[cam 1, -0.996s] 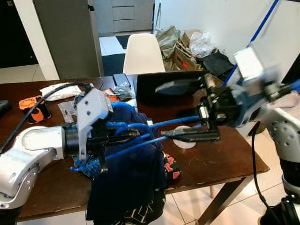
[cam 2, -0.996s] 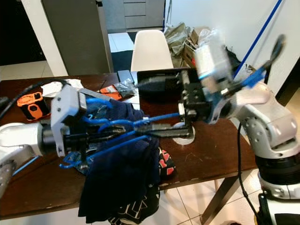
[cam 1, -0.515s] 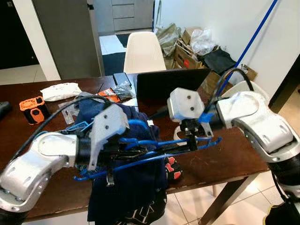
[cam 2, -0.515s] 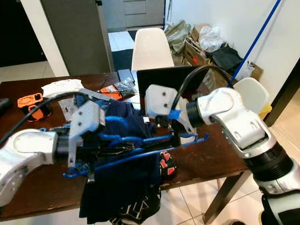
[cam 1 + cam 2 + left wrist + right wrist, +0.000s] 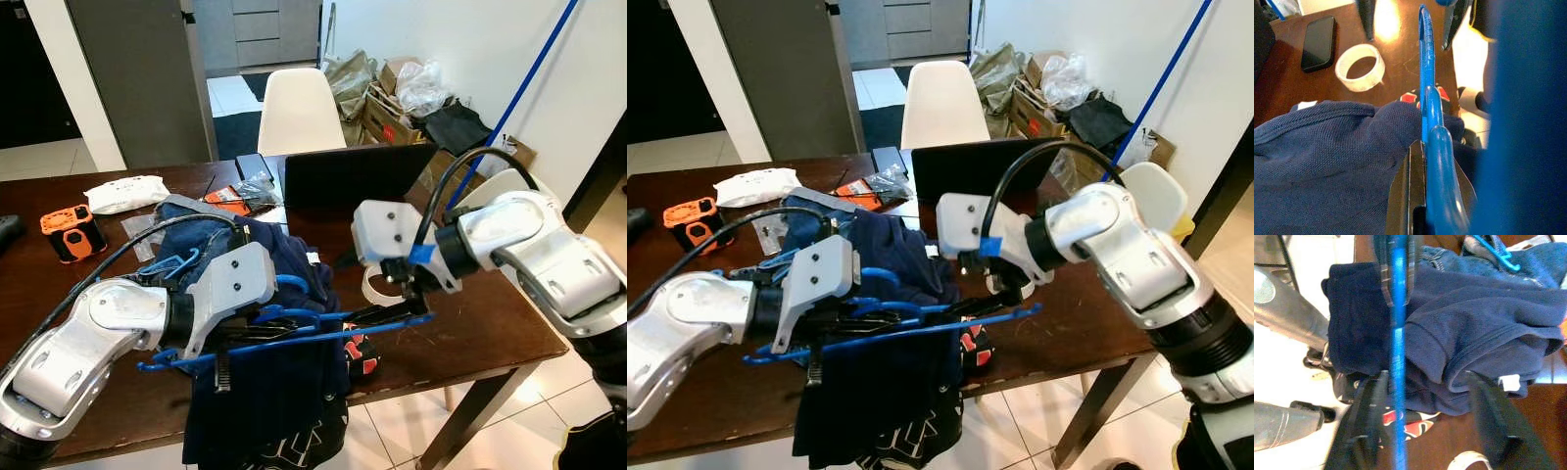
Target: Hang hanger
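A lived-in home dining room: a dark brown wooden table (image 5: 470,333) strewn with clothes, a white moulded plastic chair (image 5: 297,110), stacked cardboard boxes (image 5: 387,117), and pale tiled floor (image 5: 392,431).

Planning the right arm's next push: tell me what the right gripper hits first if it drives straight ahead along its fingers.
Probably the navy garment heaped at the table edge, with the blue hanger running along that same line; depth is unclear.
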Controlling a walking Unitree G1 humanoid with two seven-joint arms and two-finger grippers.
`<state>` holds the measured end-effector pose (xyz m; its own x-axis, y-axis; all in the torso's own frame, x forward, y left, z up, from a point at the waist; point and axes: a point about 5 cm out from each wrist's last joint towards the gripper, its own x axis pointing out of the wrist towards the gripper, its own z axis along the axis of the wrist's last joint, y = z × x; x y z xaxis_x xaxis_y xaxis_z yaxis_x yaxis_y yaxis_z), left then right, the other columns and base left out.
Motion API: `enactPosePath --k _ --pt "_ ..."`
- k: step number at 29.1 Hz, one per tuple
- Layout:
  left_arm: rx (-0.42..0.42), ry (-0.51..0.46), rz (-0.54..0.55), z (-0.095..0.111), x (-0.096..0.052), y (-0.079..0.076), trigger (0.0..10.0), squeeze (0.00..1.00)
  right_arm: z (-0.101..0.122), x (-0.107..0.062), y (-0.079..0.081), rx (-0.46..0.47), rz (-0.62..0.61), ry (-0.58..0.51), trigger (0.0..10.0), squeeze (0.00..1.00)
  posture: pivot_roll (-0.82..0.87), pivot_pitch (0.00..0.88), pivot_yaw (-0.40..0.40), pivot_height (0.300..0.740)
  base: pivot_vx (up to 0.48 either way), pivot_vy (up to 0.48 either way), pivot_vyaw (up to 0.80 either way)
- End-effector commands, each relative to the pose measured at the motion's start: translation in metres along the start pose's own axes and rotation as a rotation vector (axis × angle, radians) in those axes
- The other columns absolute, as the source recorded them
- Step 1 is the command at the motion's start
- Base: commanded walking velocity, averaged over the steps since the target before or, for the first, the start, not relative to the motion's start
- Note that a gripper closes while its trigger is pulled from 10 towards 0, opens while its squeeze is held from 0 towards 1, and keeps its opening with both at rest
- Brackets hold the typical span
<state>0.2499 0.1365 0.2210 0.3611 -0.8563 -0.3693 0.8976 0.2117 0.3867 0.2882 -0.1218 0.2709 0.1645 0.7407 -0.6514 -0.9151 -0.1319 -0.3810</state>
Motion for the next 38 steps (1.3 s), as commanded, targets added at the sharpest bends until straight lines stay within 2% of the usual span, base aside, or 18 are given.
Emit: enactPosePath --k 1,2,3,4,17,18,19,20,22,23,24,33,38 --pt "0.018 0.042 -0.001 -0.005 -0.001 0.000 10.0 0.00 -0.002 0.005 0.001 -0.001 0.020 0.031 2.9 0.00 0.05 0.000 0.016 0.740 0.000 0.000 0.00" --pt "0.018 0.042 -0.001 -0.005 -0.001 0.000 10.0 0.00 -0.002 0.005 0.001 -0.001 0.020 0.031 2.9 0.00 0.05 0.000 0.016 0.740 0.000 0.000 0.00" --pt "0.021 0.040 0.005 -0.005 -0.001 0.001 10.0 0.00 -0.001 0.008 0.003 0.001 0.030 0.019 4.5 0.00 0.05 0.000 0.016 0.740 0.000 0.000 0.00" --pt "0.026 0.039 0.008 -0.005 0.000 0.001 10.0 0.00 -0.001 0.010 0.004 0.003 0.037 0.011 10.0 0.00 0.05 0.000 0.016 0.740 0.000 0.000 0.00" --pt "0.054 0.016 0.012 -0.002 0.005 0.003 10.0 0.00 0.012 0.024 0.012 0.022 0.101 -0.136 10.0 0.00 0.05 0.000 0.017 0.740 0.000 0.000 0.00" --pt "0.057 0.011 0.013 -0.001 0.005 0.003 10.0 0.00 0.015 0.026 0.012 0.027 0.100 -0.164 10.0 0.07 0.05 0.000 0.016 0.740 0.000 0.000 0.00" --pt "0.057 0.011 0.013 -0.001 0.005 0.003 10.0 0.00 0.015 0.026 0.012 0.027 0.100 -0.164 10.0 0.07 0.05 0.000 0.016 0.740 0.000 0.000 0.00" --pt "0.058 0.007 0.014 -0.001 0.006 0.003 10.0 0.00 0.017 0.028 0.011 0.027 0.092 -0.181 10.0 1.00 0.04 0.000 0.017 0.740 0.000 0.000 0.00" --pt "0.058 0.007 0.014 -0.001 0.006 0.003 10.0 0.00 0.017 0.028 0.011 0.027 0.092 -0.181 10.0 1.00 0.04 0.000 0.017 0.740 0.000 0.000 0.00" --pt "0.060 0.003 0.019 0.000 0.006 0.004 10.0 0.00 0.019 0.030 0.010 0.028 0.074 -0.192 10.0 0.86 0.04 0.000 0.018 0.740 0.000 0.000 0.00" --pt "0.062 -0.002 0.022 0.001 0.006 0.004 10.0 0.00 0.020 0.031 0.009 0.030 0.067 -0.201 10.0 0.00 0.04 0.000 0.019 0.740 0.000 0.000 0.00" --pt "0.067 -0.014 0.019 0.002 0.007 0.004 10.0 0.00 0.021 0.036 0.010 0.049 0.064 -0.213 10.0 0.00 0.04 0.000 0.024 0.740 0.000 0.000 0.00" --pt "0.073 -0.025 0.022 0.003 0.008 0.005 10.0 0.00 0.019 0.050 0.015 0.078 0.076 -0.197 10.0 0.00 0.04 0.000 0.024 0.740 0.000 0.000 0.00"
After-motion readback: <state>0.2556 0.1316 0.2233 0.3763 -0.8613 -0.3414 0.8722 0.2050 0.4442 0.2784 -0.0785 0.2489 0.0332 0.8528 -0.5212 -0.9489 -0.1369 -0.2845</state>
